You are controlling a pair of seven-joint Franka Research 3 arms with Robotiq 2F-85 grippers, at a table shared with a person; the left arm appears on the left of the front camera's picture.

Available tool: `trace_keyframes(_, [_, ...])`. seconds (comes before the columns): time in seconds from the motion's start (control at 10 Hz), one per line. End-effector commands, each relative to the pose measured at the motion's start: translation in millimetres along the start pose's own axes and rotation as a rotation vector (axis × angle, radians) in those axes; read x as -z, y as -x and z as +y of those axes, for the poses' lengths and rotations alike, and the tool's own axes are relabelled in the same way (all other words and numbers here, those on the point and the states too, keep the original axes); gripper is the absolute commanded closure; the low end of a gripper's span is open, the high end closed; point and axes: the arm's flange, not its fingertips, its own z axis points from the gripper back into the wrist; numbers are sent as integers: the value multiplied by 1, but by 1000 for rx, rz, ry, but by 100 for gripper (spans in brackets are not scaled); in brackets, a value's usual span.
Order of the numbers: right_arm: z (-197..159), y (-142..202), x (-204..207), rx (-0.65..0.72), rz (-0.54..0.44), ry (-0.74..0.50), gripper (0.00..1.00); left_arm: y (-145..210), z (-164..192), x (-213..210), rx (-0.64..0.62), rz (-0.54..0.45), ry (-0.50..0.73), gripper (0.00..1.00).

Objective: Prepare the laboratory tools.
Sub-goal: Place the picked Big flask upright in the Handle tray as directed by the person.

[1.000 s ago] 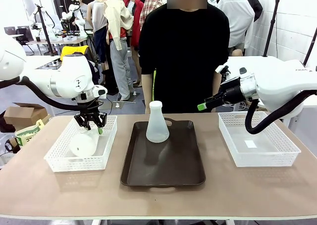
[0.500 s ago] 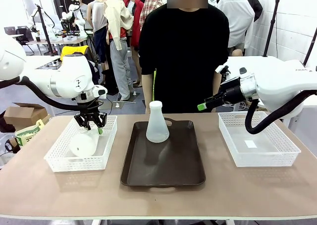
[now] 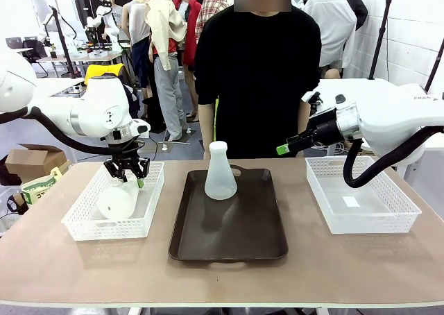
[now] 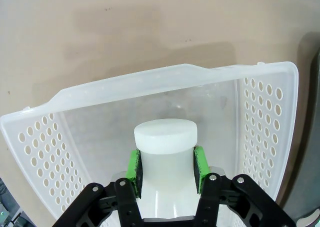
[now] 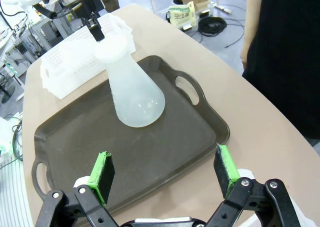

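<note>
Green pads [image 4: 133,170] against flask neck [image 4: 165,157]

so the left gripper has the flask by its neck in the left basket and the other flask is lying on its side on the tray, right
Not quite. The other flask stands upright on the dark tray, base down and neck up, as the front view shows. The rest holds: the left gripper is shut on the neck of the flask in the left basket, as the left wrist view shows.
</note>
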Motion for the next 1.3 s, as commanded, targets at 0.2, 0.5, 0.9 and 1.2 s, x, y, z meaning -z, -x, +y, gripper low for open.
trace_keyframes(0.2, [-1,-3,0,6,18,3,0,4,3,-9,2,24,9,100])
trace_keyframes(0.5, [-1,-3,0,6,18,3,0,14,15,-47,-18,36,21,100])
trace_keyframes(0.9, [-1,-3,0,6,18,3,0,25,28,-91,2,-7,41,100])
trace_keyframes(1.2, [-1,-3,0,6,18,3,0,39,35,-122,47,-40,84,100])
